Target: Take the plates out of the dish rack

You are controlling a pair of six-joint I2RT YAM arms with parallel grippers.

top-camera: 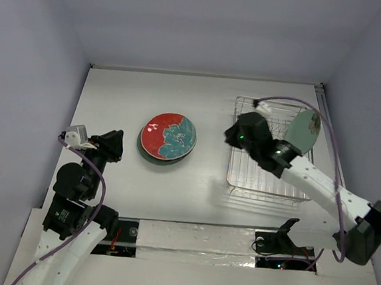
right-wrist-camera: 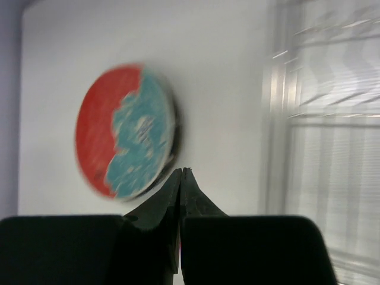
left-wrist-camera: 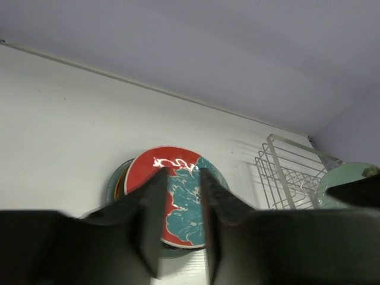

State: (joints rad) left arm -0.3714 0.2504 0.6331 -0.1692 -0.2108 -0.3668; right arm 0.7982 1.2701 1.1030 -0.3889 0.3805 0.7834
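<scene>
Fingers (left-wrist-camera: pixel 151 219) of the left gripper (top-camera: pixel 116 141) are standing a little apart with nothing between them, pointing rightward across the table (top-camera: pixel 114 96) at the stack of plates (top-camera: pixel 169 138). In the left wrist view that stack (left-wrist-camera: pixel 172 163) is lying flat just beyond the fingertips, its red-and-teal floral plate on top and darker rims showing beneath.

Right of the stack, the right gripper (top-camera: pixel 232 135) is hovering at the left edge of the dish rack (top-camera: pixel 267 186). Its fingers (right-wrist-camera: pixel 178 196) are pressed together tip to tip and carrying nothing. They are aimed left at the stack (right-wrist-camera: pixel 124 130), with the rack's wires (right-wrist-camera: pixel 320 119) blurred along the right of that view.

At the upper right of the rack, a pale green plate (top-camera: pixel 304 129) is standing on edge among the tines, leaning, and it looks like the only plate there. It is lying to the right of the right gripper, behind the direction its fingers are facing. The right arm is much the nearer one, while the left is sitting well apart across the table. Reaching the plate probably calls for drawing those fingers back rightward, parting them and lining them up with its upper rim.
</scene>
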